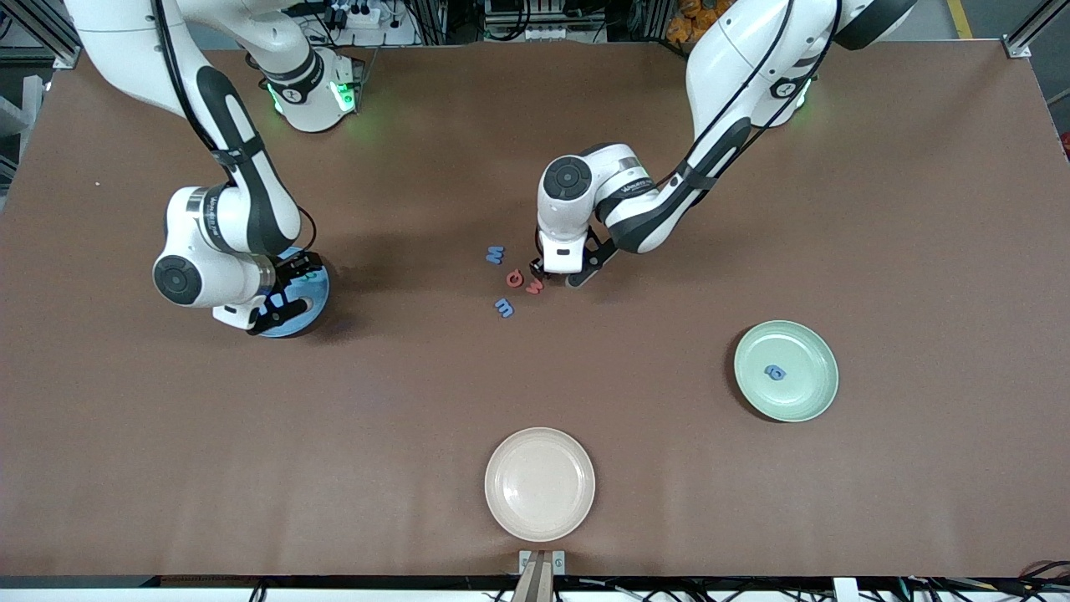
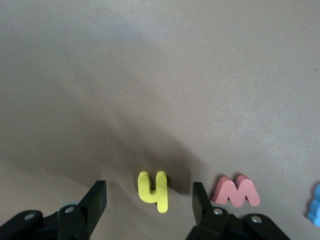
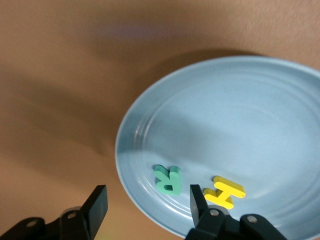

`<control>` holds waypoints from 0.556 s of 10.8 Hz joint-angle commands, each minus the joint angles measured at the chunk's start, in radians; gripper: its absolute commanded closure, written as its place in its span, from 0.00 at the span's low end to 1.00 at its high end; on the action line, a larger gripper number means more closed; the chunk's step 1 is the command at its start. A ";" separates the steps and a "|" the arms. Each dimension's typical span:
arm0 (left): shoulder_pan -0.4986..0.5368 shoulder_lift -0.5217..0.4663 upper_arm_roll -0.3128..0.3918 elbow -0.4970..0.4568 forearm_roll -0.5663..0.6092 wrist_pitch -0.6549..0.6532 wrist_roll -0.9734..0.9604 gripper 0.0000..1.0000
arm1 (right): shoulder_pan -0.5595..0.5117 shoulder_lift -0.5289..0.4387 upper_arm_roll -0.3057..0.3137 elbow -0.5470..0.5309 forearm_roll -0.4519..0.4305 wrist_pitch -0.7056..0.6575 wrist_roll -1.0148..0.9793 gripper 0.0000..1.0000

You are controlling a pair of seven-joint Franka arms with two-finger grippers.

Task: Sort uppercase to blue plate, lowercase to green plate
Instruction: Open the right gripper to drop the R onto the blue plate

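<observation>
Over the blue plate (image 1: 311, 294) at nine o'clock on the table, the right gripper (image 3: 148, 200) hangs with fingers spread and empty above the green R (image 3: 168, 180) and yellow H (image 3: 227, 191) lying there. Near centre, the left gripper (image 2: 150, 200) stands low, fingers parted around the yellow h (image 2: 153, 190) without touching, the red w (image 2: 236, 191) just beside. At four o'clock the green plate (image 1: 807, 397) holds one blue letter (image 1: 776, 372).

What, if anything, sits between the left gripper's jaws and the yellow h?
Nothing visible does. The left gripper hangs open over the yellow h, which lies flat between the jaws. The red w lies beside it, outside them.
</observation>
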 commanded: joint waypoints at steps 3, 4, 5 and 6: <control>-0.034 0.006 0.023 0.004 0.027 0.019 -0.035 0.29 | -0.011 -0.018 0.010 0.076 0.020 -0.076 0.047 0.17; -0.032 0.006 0.024 0.004 0.027 0.019 -0.035 0.36 | -0.010 -0.018 0.010 0.099 0.020 -0.101 0.073 0.17; -0.032 0.006 0.023 0.004 0.027 0.019 -0.035 0.42 | -0.008 -0.018 0.014 0.122 0.020 -0.124 0.099 0.17; -0.032 0.008 0.024 0.004 0.027 0.019 -0.035 0.52 | -0.005 -0.017 0.020 0.145 0.020 -0.154 0.131 0.17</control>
